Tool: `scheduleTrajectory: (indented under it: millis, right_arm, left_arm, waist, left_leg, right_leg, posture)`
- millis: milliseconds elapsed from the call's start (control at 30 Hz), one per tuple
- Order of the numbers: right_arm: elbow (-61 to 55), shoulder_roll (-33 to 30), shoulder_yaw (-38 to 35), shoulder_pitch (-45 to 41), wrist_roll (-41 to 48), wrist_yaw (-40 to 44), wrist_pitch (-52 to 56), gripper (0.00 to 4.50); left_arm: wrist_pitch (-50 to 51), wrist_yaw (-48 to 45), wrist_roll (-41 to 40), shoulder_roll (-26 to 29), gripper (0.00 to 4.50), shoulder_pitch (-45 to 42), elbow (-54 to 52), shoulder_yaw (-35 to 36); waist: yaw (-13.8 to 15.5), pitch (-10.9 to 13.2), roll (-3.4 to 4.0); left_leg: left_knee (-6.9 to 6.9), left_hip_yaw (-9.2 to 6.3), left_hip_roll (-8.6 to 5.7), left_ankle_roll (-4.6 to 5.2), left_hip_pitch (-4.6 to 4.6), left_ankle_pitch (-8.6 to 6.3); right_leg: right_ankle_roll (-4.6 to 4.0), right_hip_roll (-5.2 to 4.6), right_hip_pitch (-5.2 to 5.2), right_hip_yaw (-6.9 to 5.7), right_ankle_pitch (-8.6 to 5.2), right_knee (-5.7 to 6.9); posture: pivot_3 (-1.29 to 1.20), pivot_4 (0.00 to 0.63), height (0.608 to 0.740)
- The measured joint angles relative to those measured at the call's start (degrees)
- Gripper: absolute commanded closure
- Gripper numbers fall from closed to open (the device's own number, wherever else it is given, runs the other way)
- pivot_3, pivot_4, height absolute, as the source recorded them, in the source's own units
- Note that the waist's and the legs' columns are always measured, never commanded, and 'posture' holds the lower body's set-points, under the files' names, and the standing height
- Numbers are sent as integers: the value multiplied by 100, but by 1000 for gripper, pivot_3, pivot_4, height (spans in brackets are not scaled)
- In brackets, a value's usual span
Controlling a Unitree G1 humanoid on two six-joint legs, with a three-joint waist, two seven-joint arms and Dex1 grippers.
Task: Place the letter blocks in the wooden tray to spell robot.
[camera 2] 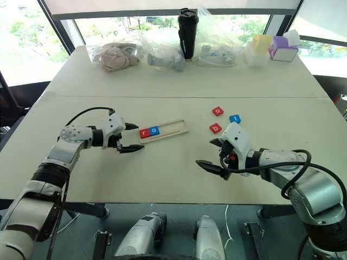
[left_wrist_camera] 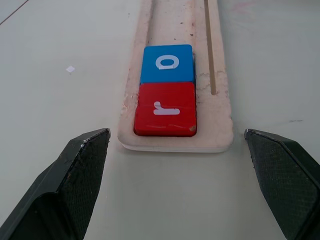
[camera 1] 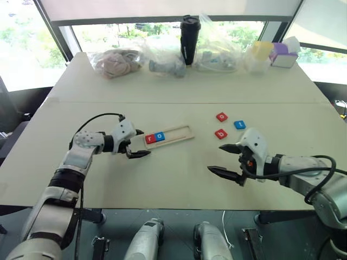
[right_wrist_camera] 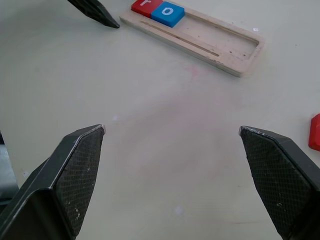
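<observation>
Pale-wood tray is loaded with a red "r" tile and blue "o" tile; both claws, left and right, are spread, empty.

Red r block, blue o block touching in wooden tray; left hand open.

red r tile — cut by frame top | red tile — cut at edge, letter hidden
</observation>
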Motion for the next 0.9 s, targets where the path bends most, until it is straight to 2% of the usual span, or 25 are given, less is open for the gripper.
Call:
scheduleTrajectory:
  millis: [167, 267, 367, 567, 633, 900]
  right_arm:
    - [-6, 38, 66, 4, -1, -71, -7, 42]
    - [-8, 38, 67, 17, -2, -96, -21, 0]
    - [-8, 38, 71, 31, -33, -128, -29, 0]
    - [-8, 3, 59, 77, -55, -107, -48, 0]
    - [-14, -180, -45, 272, -32, 18, -45, 0]
    - [-248, -755, -964, 1170, 254, 617, -67, 0]
  left_arm:
    - [-398, 10, 128, -279, 0, -272, 633, 6]
    - [-513, -46, 180, -327, 814, -319, 733, -5]
    - [-687, -117, 229, -390, 2003, -362, 862, -57]
    - [-780, -158, 282, -423, 2028, -400, 942, -46]
    - [-757, -289, 298, -393, 2028, -380, 831, -49]
    - [-637, -1536, 86, 72, 2028, 315, -724, -267]
  waist:
    - [83, -5, 2]
    - [84, -9, 3]
    - [85, -11, 5]
    - [85, -12, 6]
    - [85, -12, 6]
    - [58, -11, 7]
  left_leg:
    - [36, -3, 0, 0, 0, -1]
    - [45, -3, -1, -4, 1, -4]
    - [46, -3, -1, -4, 7, -4]
    - [45, -6, 0, -7, 22, -6]
    - [44, -5, -1, -6, 21, -6]
    - [24, 0, 4, 16, 8, -13]
  right_leg:
    - [-4, 5, 22, -2, 7, -1]
    - [-7, 2, 30, -2, 9, -5]
    - [-9, -4, 38, -3, 11, -5]
    - [-6, -4, 57, -7, 9, -8]
    - [-7, -4, 57, -8, 10, -13]
    - [0, -7, 34, -3, 6, -19]
  posture:
    - [0, 150, 740]
    - [0, 150, 740]
    - [0, 150, 740]
    - [0, 150, 740]
    - [0, 150, 740]
    - [0, 150, 740]
